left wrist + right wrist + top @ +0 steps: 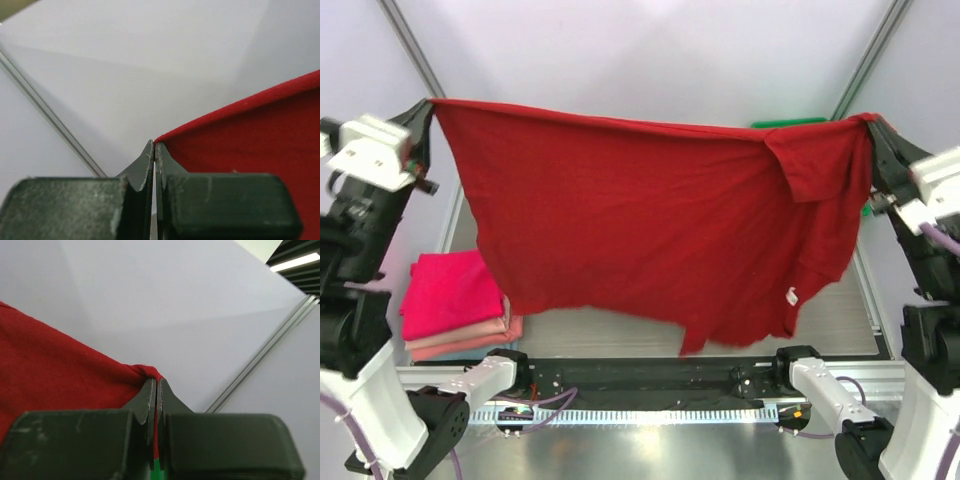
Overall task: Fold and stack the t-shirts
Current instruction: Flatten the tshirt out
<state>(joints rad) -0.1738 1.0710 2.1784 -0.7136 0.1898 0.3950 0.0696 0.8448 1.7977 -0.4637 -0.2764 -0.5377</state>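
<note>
Near left, folded t-shirts [455,300] lie stacked — done. The crimson t-shirt [640,220] hangs spread, still unfolded; left gripper [424,110] and right gripper [872,124] pinch its top corners, fingers fully closed.

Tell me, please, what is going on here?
A red shirt is held spread out in the air: the left gripper is shut on one top corner and the right gripper on the other. The shirt hangs over the table, not yet folded. A stack of folded pink shirts lies on the table at the left.
</note>
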